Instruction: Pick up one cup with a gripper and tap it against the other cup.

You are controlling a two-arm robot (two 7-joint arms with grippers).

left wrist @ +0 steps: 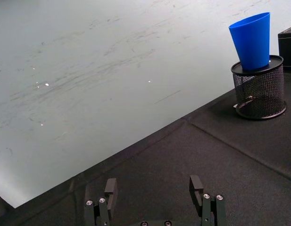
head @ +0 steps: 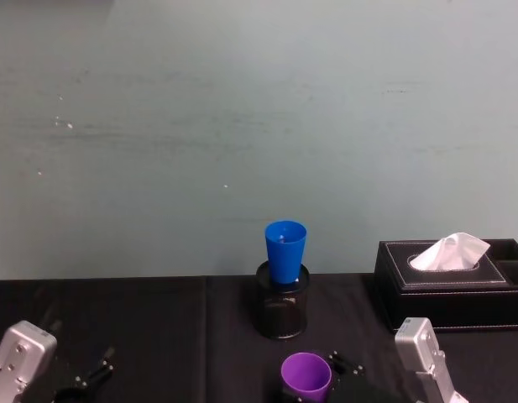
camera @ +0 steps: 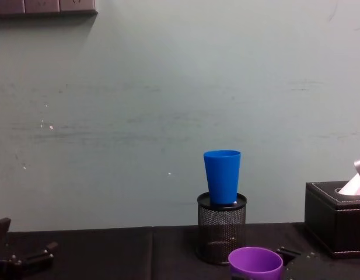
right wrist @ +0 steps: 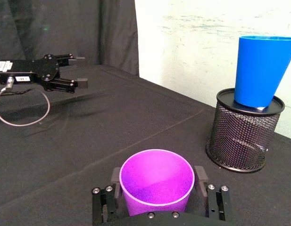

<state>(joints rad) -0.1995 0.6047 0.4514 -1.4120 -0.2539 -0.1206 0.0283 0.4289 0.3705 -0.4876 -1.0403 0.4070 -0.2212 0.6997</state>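
The purple cup [right wrist: 156, 181] stands upright between the fingers of my right gripper [right wrist: 157, 184], which is still open around it. It also shows low in the head view as the purple cup [head: 306, 376] and in the chest view as the purple cup [camera: 255, 263]. The blue cup [head: 285, 250] sits upright on the closed top of an upturned black mesh pen holder [head: 282, 312], behind the purple one and apart from it. My left gripper [left wrist: 153, 186] hangs open over the black cloth at the left, holding nothing.
A black tissue box [head: 447, 281] with a white tissue stands at the right, beside the pen holder. A black cloth [head: 158, 327] covers the table up to the pale wall. The left gripper [right wrist: 65, 77] shows far off in the right wrist view.
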